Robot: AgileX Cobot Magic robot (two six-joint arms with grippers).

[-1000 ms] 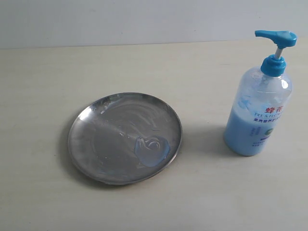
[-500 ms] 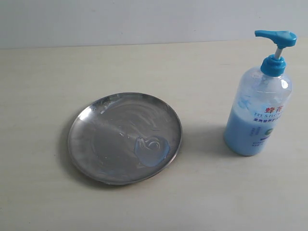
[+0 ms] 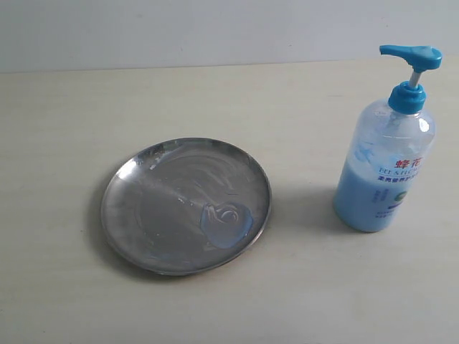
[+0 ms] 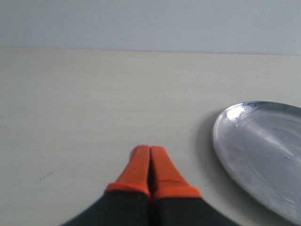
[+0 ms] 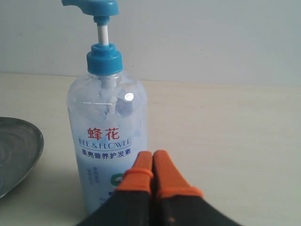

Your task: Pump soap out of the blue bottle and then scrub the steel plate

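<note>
The left gripper [image 4: 149, 155] is seen in its wrist view with its orange fingers pressed together and nothing held between them. It is poised well above bare table [image 3: 64, 301], off to one side of the plate [image 3: 133, 215] and clear of its rim. The right gripper [image 5: 151, 160] is likewise clenched and empty. It is placed past the plate's opposite rim, well above the table and well back from the bottle [image 3: 384, 172]; the bottle is not touched. Neither gripper is shown in the exterior view.

The plate is laid flat on the table. A glossy, pale blue blob of soap [image 3: 226, 225] is found on the plate's near right part, just inside the rim on the side turned toward the bottle. From the blob, thin swirled smears are spread across the plate's middle and up to its far rim, where a bright glint is caught.

The bottle is stood upright to the right of the plate and apart from it, with a strip of bare, shadowed table left between them. Its lower half is filled with light blue liquid, and the white label is turned toward the near side. The blue pump head is raised on its white stem, with the spout pointed toward the plate's side.

Beyond the plate, the table is ended by a plain light wall [image 3: 215, 29].
</note>
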